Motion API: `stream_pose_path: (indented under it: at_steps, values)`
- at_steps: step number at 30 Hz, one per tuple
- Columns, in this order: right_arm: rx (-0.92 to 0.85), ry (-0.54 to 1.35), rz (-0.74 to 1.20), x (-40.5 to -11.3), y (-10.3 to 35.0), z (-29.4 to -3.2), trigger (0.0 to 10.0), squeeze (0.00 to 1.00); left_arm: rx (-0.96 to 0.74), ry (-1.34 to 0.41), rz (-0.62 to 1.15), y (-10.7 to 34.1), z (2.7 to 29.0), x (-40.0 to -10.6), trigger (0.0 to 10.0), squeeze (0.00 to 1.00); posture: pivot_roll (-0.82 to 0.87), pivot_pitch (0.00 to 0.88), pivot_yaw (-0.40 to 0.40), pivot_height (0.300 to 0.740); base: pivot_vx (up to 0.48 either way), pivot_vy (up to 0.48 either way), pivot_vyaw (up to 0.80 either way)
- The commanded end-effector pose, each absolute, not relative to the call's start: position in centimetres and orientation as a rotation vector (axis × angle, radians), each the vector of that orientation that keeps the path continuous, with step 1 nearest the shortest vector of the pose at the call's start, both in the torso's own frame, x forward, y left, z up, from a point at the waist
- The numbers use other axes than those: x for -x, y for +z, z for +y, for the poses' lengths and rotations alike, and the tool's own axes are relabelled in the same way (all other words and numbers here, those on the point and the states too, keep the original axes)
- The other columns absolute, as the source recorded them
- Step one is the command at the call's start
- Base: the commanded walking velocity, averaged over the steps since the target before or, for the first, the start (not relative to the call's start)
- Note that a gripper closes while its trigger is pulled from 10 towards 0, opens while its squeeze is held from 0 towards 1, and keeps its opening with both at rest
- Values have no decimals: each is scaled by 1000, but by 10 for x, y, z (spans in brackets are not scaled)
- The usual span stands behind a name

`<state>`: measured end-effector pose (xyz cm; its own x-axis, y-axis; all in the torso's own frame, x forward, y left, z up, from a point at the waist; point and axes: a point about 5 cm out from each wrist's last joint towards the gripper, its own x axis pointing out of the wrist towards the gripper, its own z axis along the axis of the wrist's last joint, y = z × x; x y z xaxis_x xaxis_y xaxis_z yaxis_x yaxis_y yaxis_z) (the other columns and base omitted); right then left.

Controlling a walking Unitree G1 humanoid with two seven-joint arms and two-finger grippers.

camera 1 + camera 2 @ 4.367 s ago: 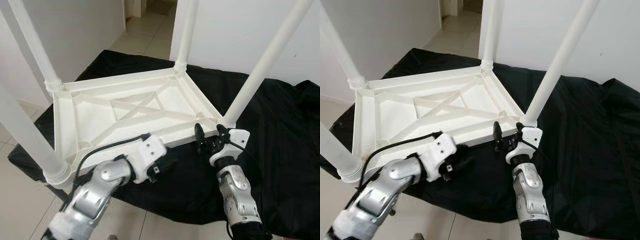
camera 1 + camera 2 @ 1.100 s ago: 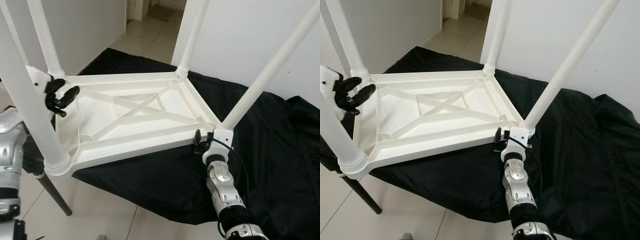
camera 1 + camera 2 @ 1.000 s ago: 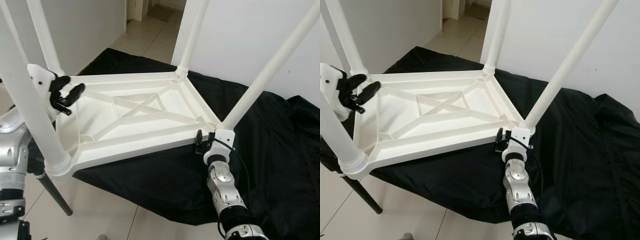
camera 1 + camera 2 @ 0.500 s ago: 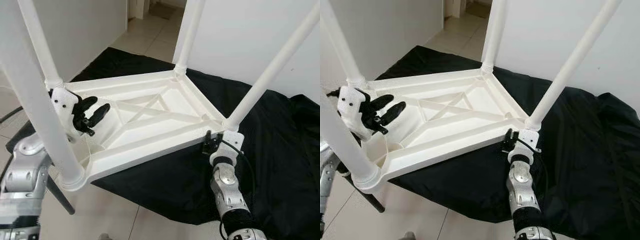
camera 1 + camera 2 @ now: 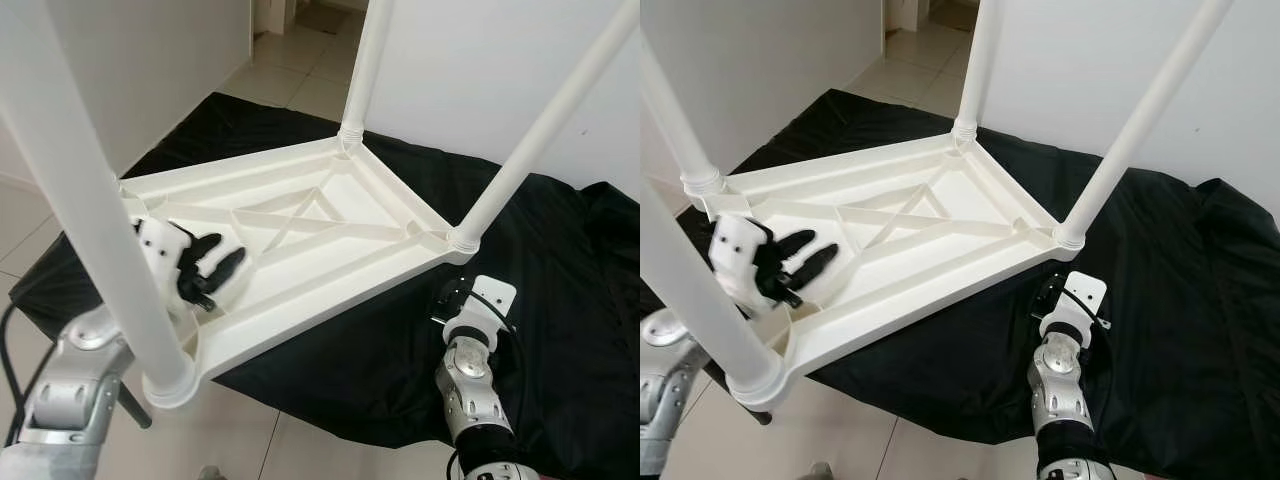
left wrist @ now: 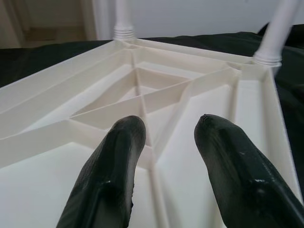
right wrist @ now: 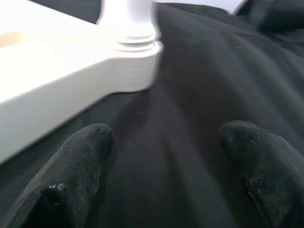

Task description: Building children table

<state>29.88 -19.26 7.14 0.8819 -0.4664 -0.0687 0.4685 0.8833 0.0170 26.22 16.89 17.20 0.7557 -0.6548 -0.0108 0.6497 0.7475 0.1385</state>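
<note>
The white plastic table (image 5: 300,240) lies upside down on a black cloth (image 5: 560,300), its four legs pointing upward. The left gripper (image 5: 800,262) sits over the ribbed underside near the corner closest to the robot, beside the near leg (image 5: 100,230); its fingers (image 6: 228,161) are spread apart and hold nothing, with the crossed ribs just ahead of them. The right gripper (image 7: 164,166) hovers above the cloth, clear of the table, its fingers wide apart and empty. The table's right corner and its leg socket (image 7: 135,57) lie just beyond that gripper.
</note>
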Motion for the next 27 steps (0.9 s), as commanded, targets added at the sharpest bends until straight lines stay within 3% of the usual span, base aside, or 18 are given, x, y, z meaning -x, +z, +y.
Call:
stream_pose_path:
  at_steps: [1, 11, 12, 22, 27]
  values:
    - [-35, -462, 82, -303, 70, -195, 10000, 0, -134, -743, -34, 171, 161, -259, 10000, 0, 67, 9, -113, 740, 0, 0, 0]
    - [-31, -271, 99, -329, 81, -188, 10000, 0, -148, -824, -8, 165, 145, -247, 10000, 0, 83, 3, -114, 740, 0, 0, 0]
    - [-27, -224, 96, -341, 89, -191, 10000, 0, -141, -883, 7, 160, 130, -239, 10000, 0, 88, 2, -110, 740, 0, 0, 0]
    - [46, -161, 87, -367, 112, -196, 10000, 0, -118, -974, -21, 164, 90, -236, 10000, 0, 99, 0, -90, 740, 0, 0, 0]
    - [38, -190, 69, -367, 114, -199, 10000, 0, -133, -985, -33, 166, 87, -236, 10000, 0, 108, 0, -91, 740, 0, 0, 0]
